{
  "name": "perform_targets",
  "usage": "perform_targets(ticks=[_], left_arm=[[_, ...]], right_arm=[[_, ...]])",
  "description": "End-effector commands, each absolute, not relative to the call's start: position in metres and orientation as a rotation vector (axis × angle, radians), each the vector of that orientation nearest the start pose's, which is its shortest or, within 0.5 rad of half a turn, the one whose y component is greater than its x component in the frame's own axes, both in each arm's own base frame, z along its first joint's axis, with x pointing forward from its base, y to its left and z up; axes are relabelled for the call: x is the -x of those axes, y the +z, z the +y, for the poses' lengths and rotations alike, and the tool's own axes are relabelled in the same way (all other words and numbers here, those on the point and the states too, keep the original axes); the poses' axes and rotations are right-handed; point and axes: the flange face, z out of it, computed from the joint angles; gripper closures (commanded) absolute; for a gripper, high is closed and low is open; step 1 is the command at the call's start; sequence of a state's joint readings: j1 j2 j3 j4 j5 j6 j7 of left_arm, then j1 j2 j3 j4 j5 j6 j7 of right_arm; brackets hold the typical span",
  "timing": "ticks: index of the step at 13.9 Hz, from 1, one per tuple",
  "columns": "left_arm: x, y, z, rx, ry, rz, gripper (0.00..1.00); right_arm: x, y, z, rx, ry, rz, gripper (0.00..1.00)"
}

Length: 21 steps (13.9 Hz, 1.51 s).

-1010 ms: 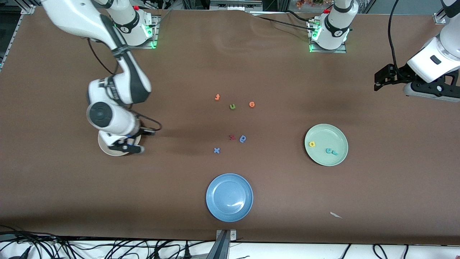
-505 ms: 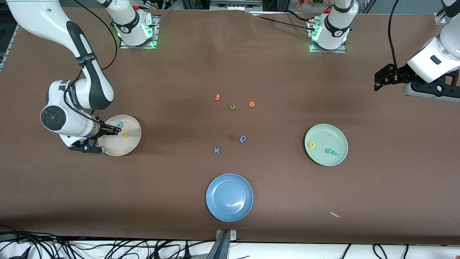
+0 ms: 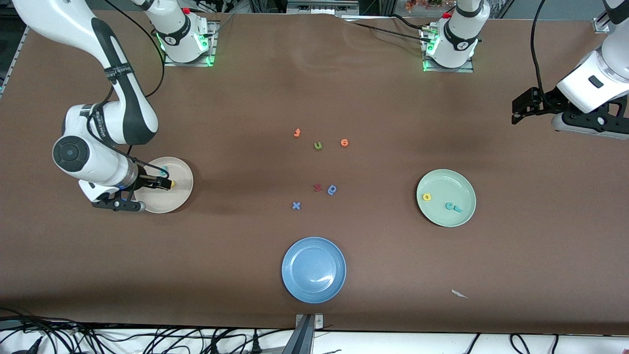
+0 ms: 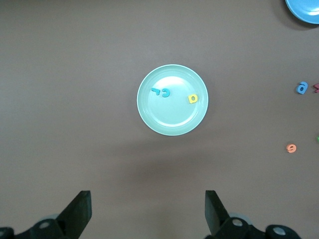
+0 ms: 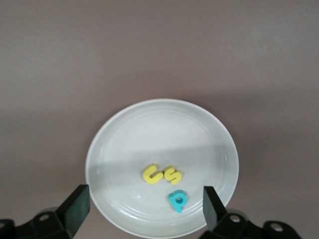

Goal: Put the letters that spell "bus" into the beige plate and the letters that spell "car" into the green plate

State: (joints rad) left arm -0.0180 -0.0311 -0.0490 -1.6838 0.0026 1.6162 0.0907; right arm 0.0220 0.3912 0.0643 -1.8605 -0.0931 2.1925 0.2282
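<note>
Right hand (image 5: 143, 206), open, hovers over the "bus" letters (image 5: 165, 180) in beige plate (image 5: 149, 129).

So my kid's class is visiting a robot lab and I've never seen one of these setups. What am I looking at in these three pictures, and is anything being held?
Two robot arms stand at a brown table, each ending in a two-finger gripper. One picture looks down from across the table; the other two come from cameras on the arms' wrists. The right gripper hangs open over the beige plate, which holds a teal b, yellow u and yellow s. The left gripper waits open, up above the table's end, looking down on the green plate with its c, a and r. Spare letters and a blue plate lie mid-table. Nothing is held.
</note>
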Motion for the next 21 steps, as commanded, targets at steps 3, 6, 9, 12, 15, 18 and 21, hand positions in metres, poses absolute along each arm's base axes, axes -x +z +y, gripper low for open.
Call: perform_targets(ticks=[3, 6, 9, 12, 15, 18, 21], left_arm=[[-0.547, 0.598, -0.038, 3.14, 0.065, 0.248, 0.0], [-0.547, 0.597, -0.037, 3.14, 0.067, 0.245, 0.0], [-0.547, 0.598, -0.037, 3.14, 0.065, 0.246, 0.0], [-0.547, 0.598, -0.037, 3.14, 0.065, 0.246, 0.0], [-0.547, 0.598, -0.037, 3.14, 0.065, 0.246, 0.0], [-0.547, 0.598, -0.037, 3.14, 0.065, 0.248, 0.0], [-0.547, 0.598, -0.037, 3.14, 0.065, 0.246, 0.0]], right_arm=[[-0.613, 0.384, 0.052, 3.167, 0.034, 0.219, 0.0], [-0.603, 0.435, 0.041, 3.168, 0.068, 0.277, 0.0], [-0.603, 0.492, 0.04, 3.174, 0.133, 0.28, 0.0], [-0.588, 0.529, 0.041, 3.177, 0.15, 0.262, 0.0], [-0.578, 0.553, 0.028, 3.179, 0.192, 0.101, 0.0], [-0.572, 0.566, 0.022, 3.136, 0.188, 0.133, 0.0], [-0.573, 0.564, 0.024, 3.128, 0.194, 0.133, 0.0]])
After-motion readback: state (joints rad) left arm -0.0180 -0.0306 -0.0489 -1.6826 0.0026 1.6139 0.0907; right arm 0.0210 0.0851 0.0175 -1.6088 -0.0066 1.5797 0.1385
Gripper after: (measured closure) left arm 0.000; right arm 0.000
